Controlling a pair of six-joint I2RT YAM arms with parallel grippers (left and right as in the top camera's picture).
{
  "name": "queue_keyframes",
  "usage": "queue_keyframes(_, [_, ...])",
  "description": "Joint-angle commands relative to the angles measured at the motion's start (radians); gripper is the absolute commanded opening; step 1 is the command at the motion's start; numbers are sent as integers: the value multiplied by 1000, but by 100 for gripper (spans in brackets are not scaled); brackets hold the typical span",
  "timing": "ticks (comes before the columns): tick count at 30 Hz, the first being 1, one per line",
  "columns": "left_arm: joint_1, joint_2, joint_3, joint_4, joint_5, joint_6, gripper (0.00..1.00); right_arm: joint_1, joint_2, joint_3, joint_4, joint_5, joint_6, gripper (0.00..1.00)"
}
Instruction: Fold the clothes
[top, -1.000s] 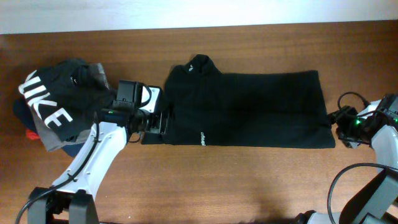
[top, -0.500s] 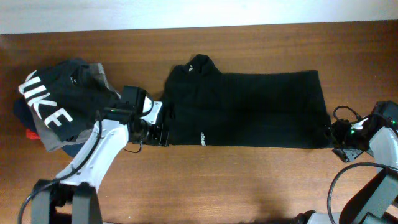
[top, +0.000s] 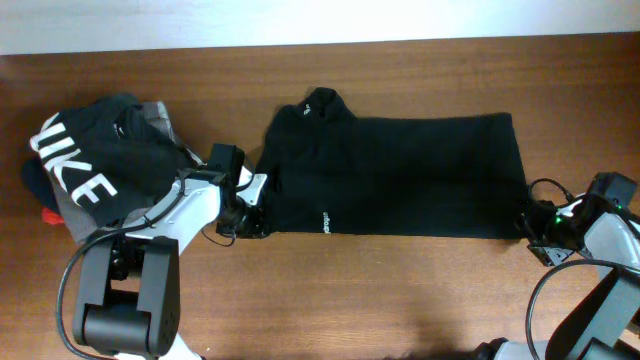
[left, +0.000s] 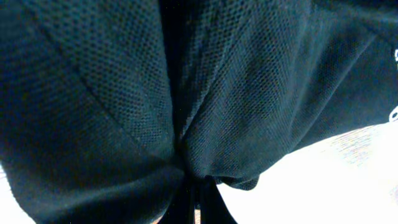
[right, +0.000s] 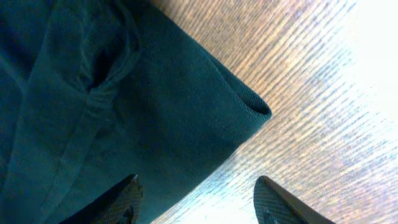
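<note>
my left jaws grip the black t-shirt (top: 400, 175) by its left edge; the right jaws gape open around its near right corner. lifting now, i risk a lopsided, bunched fold.

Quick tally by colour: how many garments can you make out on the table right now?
Black: 2, the T-shirt and the NIKE garment
Grey: 1, the grey garment beside the NIKE one
Navy blue: 1, the garment under the grey one
Total: 4; a red scrap beneath them is too hidden to count.
</note>
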Motion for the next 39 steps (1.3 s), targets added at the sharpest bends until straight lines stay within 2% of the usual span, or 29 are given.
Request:
queue_keyframes(1, [0, 18, 27, -31, -15, 8, 1, -1, 12, -9, 20, 13, 10, 62])
queue_keyframes(7, [0, 18, 64, -39, -16, 9, 1, -1, 83, -9, 122, 31, 50, 65])
queue_keyframes(10, [0, 18, 66, -43, -21, 9, 1, -1, 125, -9, 150, 28, 75, 43])
queue_keyframes(13, [0, 18, 66, -69, -58, 9, 1, -10, 143, -9, 134, 60, 76, 7])
queue_keyframes(14, [0, 18, 66, -80, -81, 9, 1, -18, 138, -8, 130, 70, 76, 4])
queue_keyframes(19, [10, 18, 80, -155, -178, 9, 1, -89, 87, 13, 46, 148, 76, 4])
queue_keyframes(24, [61, 18, 140, -216, -174, 8, 1, -133, -6, 20, -2, 216, 76, 4])
queue_keyframes(25, [66, 18, 148, -219, -172, 8, 1, -132, -20, 20, -5, 210, 76, 8])
queue_keyframes(26, [72, 18, 158, -227, -172, 8, 1, -132, -32, 20, -12, 207, 75, 21])
queue_keyframes(27, [74, 18, 166, -236, -172, 8, 5, -132, -41, 21, -19, 207, 76, 33])
queue_keyframes(28, [76, 18, 175, -249, -172, 9, 15, -132, -51, 21, -28, 206, 76, 42])
queue_keyframes(29, [76, 18, 183, -262, -172, 9, 24, -132, -59, 21, -36, 204, 76, 50])
queue_keyframes(31, [77, 18, 219, -310, -173, 10, 30, -132, -76, 23, -46, 200, 76, 59])
queue_keyframes(36, [82, 15, 365, -438, -175, 23, 41, -132, -116, 61, -86, 162, 75, 62])
queue_keyframes(38, [86, 13, 421, -457, -175, 35, 45, -132, -130, 78, -100, 135, 74, 63])
queue_keyframes(39, [88, 13, 446, -451, -177, 35, 50, -132, -136, 83, -103, 114, 74, 63])
